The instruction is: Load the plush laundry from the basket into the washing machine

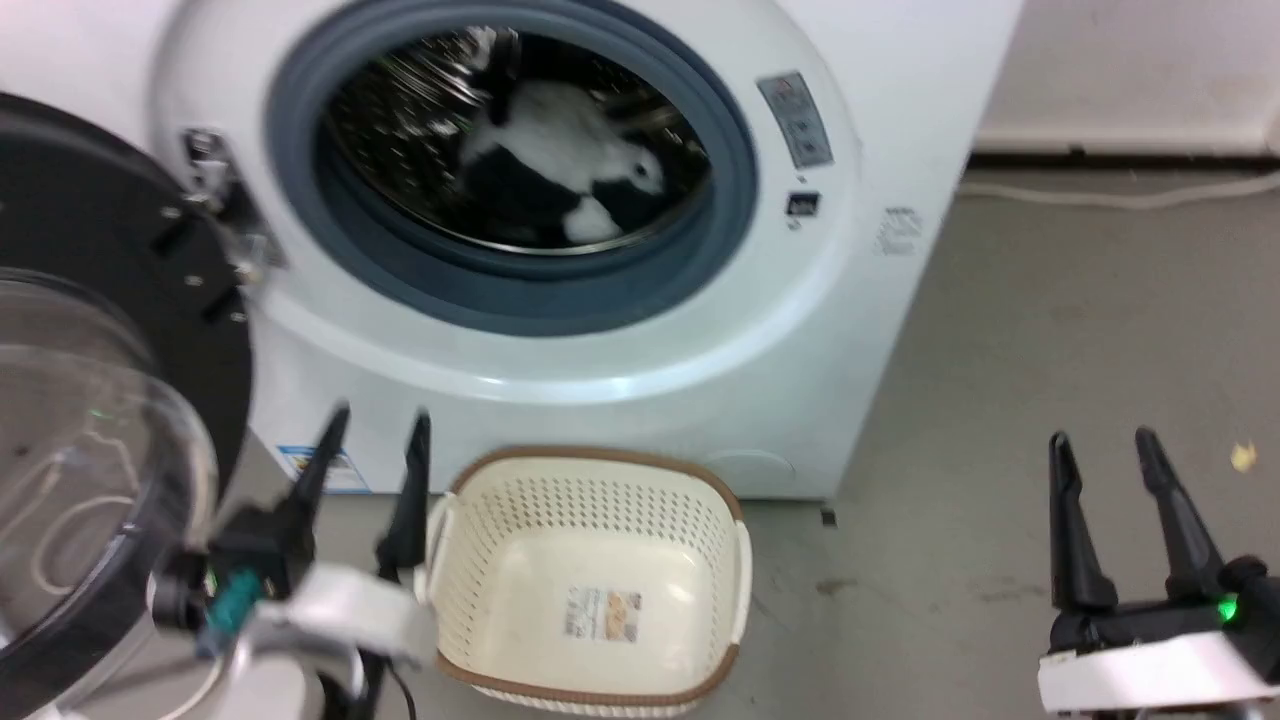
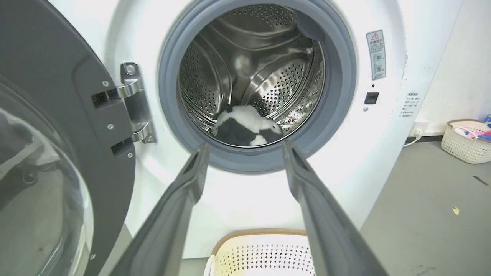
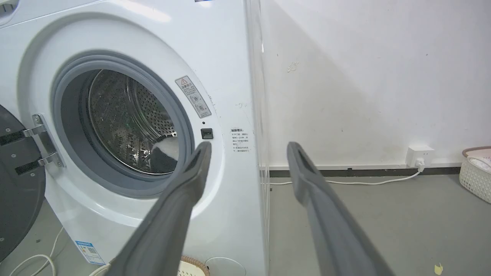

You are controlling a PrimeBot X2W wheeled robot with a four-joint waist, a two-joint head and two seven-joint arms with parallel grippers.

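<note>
The washing machine (image 1: 600,350) is standing on the grey floor (image 1: 1050,330) against the wall, and its mouth is facing the robot. Its door (image 1: 100,220), with the black rim and the clear bubble, is hanging wide open at the left side. The basket (image 1: 600,455) is sitting on the floor just beside the foot of the machine, under the opening. It is showing only its bare perforated walls and the label on its bottom.

The plush laundry (image 1: 570,160) is lying inside the steel drum, low and a little behind the grey gasket. No part of it is hanging over the gasket, as far as the left wrist view is showing.

The left pincer (image 1: 380,413) is hovering released, with its two dark fingers spread and nothing between them, near the left rim of the basket and pointing toward the drum. The right pincer (image 1: 1100,435) is also standing released and grasping nothing, well apart over the bare floor at the right of the machine. A small yellow scrap (image 1: 1243,456) is lying on the floor near it.

I am judging that the loading itself is done, because the toy is resting in the drum and the basket is holding nothing. What is left is little (perhaps only drawing the arms back, since the task is not asking for the door).
</note>
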